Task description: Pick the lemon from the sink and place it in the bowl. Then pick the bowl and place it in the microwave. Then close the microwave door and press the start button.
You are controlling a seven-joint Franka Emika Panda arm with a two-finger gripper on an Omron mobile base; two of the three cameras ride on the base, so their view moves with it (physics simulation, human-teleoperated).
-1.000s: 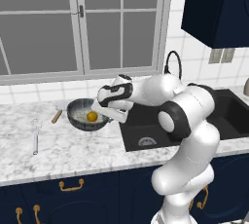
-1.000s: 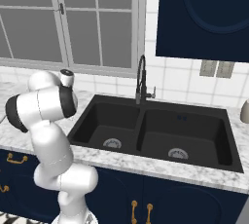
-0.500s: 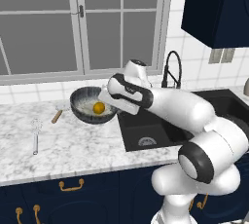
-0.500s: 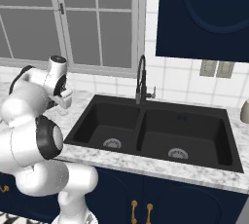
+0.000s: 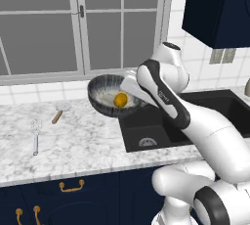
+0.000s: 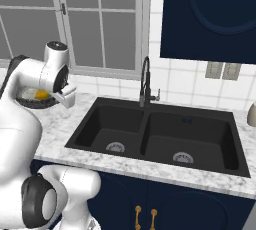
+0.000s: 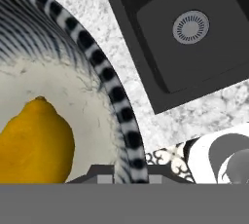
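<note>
The gripper is narrowed onto the rim of the bowl, clamping its wall; the hand view shows the striped rim running down between the finger tips. The bowl is lifted clear of the counter and tilted, above the counter's strip between the window and the left edge of the sink. The lemon rests inside the bowl, on its lower, sink-side slope. A whisk and a small wooden-handled tool lie on the counter, well apart from the bowl.

Judged stage: lemon transfer complete; bowl in transit to the microwave.

Hazards:
- Lemon roll-out. Cause: the tilt, with a round fruit free to roll. Further tipping or a sharp swing may send it over the rim onto the counter or back into the sink.
- Bowl slip. Cause: a one-sided pinch on a thin rim carrying an off-centre load; the bowl may pivot in the grip.
- Collision. Cause: a wide arm swing near the faucet.
</note>
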